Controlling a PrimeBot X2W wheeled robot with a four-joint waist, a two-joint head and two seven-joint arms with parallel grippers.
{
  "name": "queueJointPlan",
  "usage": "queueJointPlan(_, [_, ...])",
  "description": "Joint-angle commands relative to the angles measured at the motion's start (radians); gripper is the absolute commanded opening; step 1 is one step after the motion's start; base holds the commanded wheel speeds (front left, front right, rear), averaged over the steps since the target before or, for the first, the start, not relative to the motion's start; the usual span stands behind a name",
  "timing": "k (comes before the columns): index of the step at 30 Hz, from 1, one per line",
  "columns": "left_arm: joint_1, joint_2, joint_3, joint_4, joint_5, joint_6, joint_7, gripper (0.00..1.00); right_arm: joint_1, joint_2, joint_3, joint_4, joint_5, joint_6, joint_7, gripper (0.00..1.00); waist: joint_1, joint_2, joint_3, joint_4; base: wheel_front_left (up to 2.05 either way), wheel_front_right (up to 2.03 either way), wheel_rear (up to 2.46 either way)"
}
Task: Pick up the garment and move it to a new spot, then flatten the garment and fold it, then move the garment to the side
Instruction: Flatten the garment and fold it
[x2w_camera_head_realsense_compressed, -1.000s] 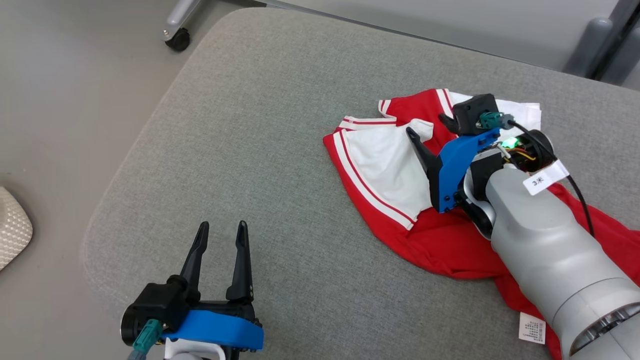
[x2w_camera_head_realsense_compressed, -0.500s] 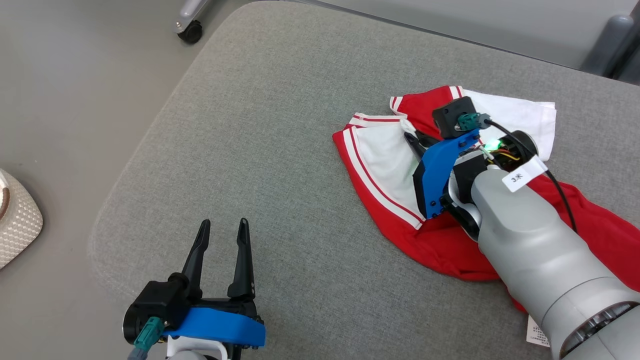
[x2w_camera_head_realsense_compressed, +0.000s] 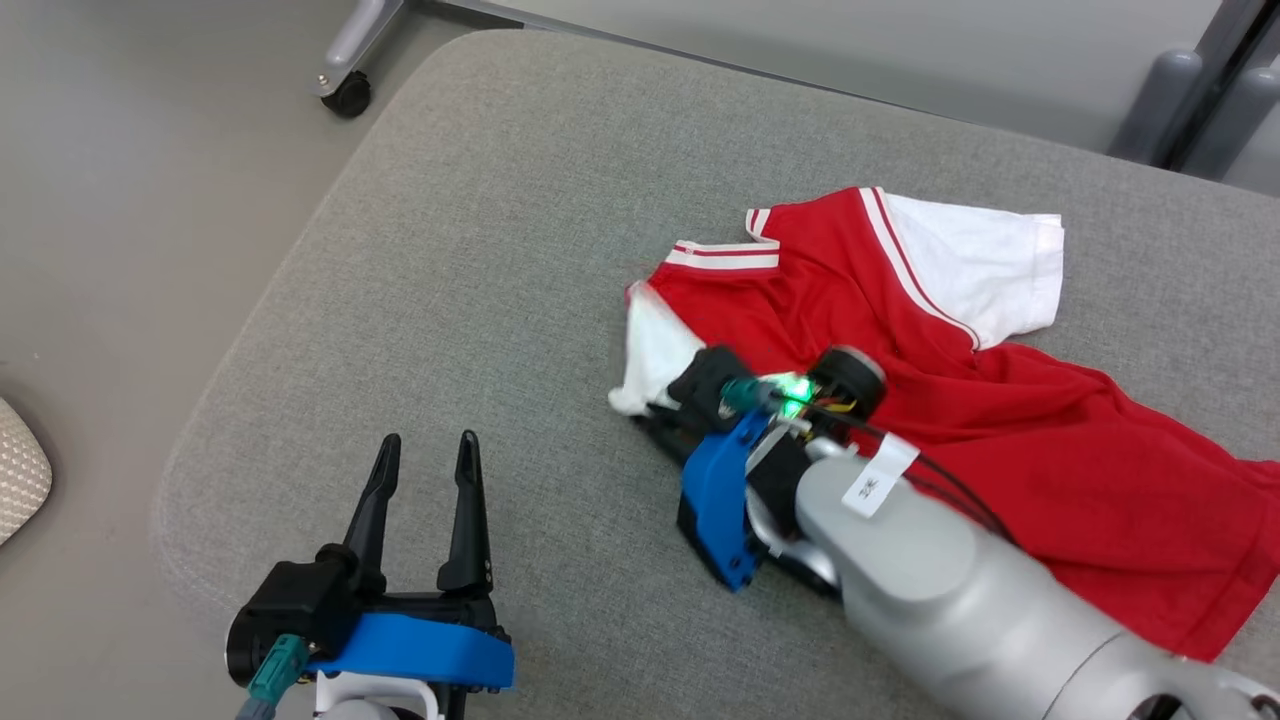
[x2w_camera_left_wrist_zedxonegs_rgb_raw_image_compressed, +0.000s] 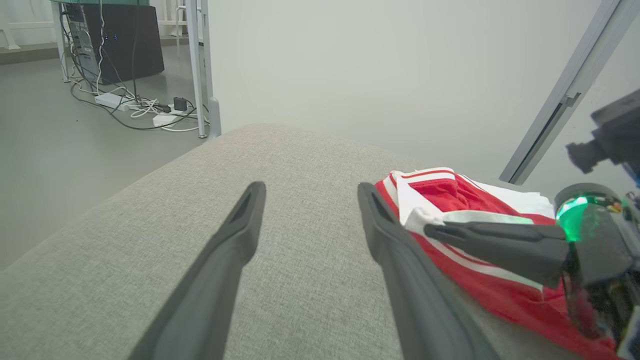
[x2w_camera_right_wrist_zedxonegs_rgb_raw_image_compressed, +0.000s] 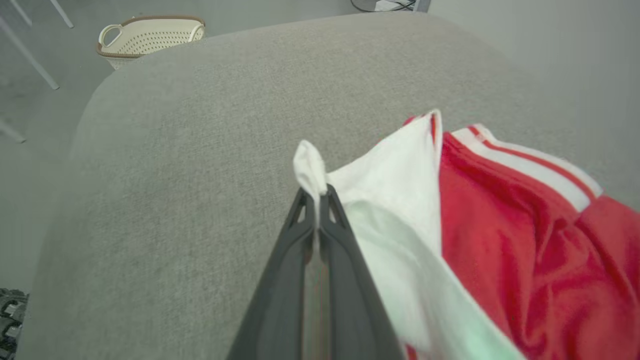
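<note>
Garment (x2w_camera_head_realsense_compressed: 1000, 470) lies at 3 o'clock on the cushion (x2w_camera_head_realsense_compressed: 500, 250). White sleeve (x2w_camera_right_wrist_zedxonegs_rgb_raw_image_compressed: 390, 200) is now clamped by the right gripper (x2w_camera_right_wrist_zedxonegs_rgb_raw_image_compressed: 315, 200), which stood wide a second ago; pickup is judged begun. Left gripper (x2w_camera_head_realsense_compressed: 427, 445) is held wide, empty.

Sheeny cloth garment (x2w_camera_head_realsense_compressed: 1050, 470), matt woven upholstery (x2w_camera_head_realsense_compressed: 480, 250)

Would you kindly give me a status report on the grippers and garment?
Right gripper shut on garment, pinching its white edge. Left gripper open, empty. Nothing in the way.
</note>
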Motion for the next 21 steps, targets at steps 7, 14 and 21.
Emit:
queueJointPlan(7, [0.011, 0.012, 0.022, -0.012, 0.008, 0.006, -0.005, 1.0, 0.061, -0.011, 0.119, -0.159, 0.121, 0.0, 0.043, 1.0, 0.0, 0.0, -0.018, -0.007, 0.0, 0.0, 0.0])
queueJointPlan(14, [0.022, 0.016, 0.031, -0.018, 0.007, 0.008, -0.005, 1.0, 0.001, -0.099, 0.049, -0.175, 0.109, 0.0, -0.006, 1.0, 0.0, 0.0, -0.041, -0.04, 0.0, 0.0, 0.0])
queueJointPlan(21, [0.036, 0.024, 0.03, -0.023, 0.008, 0.011, -0.005, 1.0, -0.015, -0.205, -0.071, -0.086, 0.03, 0.0, -0.012, 1.0, 0.0, 0.0, -0.062, -0.073, 0.0, 0.0, 0.0])
